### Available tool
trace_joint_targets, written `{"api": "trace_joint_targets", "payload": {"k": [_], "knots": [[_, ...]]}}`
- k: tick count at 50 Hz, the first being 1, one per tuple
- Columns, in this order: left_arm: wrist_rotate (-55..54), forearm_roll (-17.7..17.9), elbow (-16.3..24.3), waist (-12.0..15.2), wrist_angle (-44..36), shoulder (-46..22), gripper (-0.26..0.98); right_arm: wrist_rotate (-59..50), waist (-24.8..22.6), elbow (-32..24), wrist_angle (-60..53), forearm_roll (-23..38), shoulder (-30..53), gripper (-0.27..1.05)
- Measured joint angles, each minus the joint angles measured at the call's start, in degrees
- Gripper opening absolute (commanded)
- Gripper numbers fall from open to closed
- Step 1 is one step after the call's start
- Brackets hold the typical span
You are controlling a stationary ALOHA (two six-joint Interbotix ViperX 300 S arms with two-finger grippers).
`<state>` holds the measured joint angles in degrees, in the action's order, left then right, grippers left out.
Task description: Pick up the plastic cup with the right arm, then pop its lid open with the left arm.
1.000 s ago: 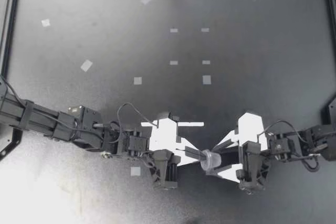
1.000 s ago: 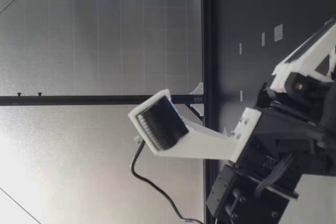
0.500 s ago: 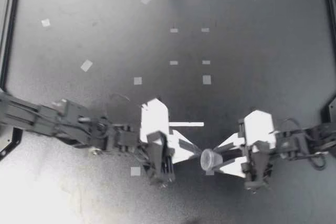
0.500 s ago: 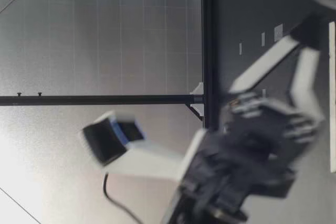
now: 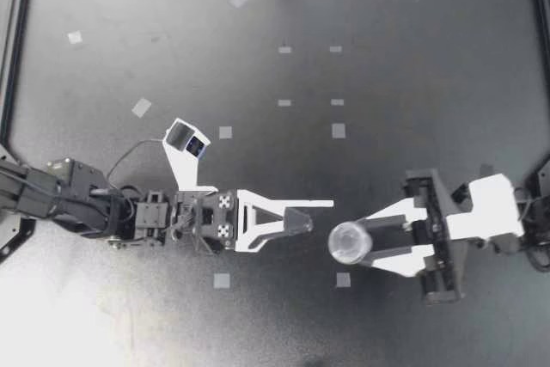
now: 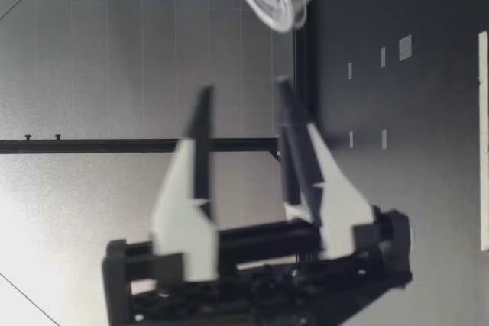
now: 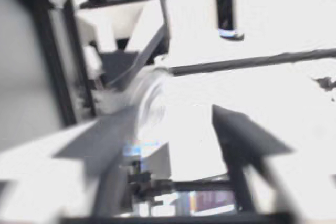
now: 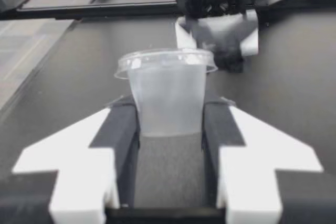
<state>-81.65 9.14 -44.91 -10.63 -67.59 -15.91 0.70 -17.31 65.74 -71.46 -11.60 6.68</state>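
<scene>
Left gripper (image 5: 314,215) and right gripper (image 5: 363,241) have white, wedge-shaped fingers with black inner pads on black bodies. Left arm (image 5: 69,199) is black and jointed. A thin black cable (image 5: 129,154) loops beside the white camera bracket (image 5: 191,165) at its wrist.

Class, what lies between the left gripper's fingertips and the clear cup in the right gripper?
Nothing: the top view shows only bare table between the left gripper and the clear cup held by the right gripper.

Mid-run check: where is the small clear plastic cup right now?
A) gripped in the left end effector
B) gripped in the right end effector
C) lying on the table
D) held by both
B: the right end effector clamps the small clear plastic cup from both sides; the left end effector is open, apart from it.
</scene>
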Motion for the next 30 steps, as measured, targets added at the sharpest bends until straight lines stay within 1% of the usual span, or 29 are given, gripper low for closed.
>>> {"api": "trace_joint_targets", "payload": {"k": [5,11,18,30], "knots": [[0.18,-0.26,1.23,-0.09,2.64,0.00,0.76,0.18,0.00,-1.67,-0.62,0.00,1.23,0.35],[0.26,-0.44,1.32,-0.09,4.75,0.00,0.76,0.26,0.00,-2.11,-2.02,0.00,1.58,0.35],[0.35,-0.53,1.05,-0.09,4.92,0.09,0.76,0.88,0.26,-2.11,-2.11,-0.09,1.76,0.35],[0.44,-1.49,0.53,0.00,5.10,1.32,0.75,1.14,2.11,-2.02,1.85,-1.76,4.57,0.35]]}}
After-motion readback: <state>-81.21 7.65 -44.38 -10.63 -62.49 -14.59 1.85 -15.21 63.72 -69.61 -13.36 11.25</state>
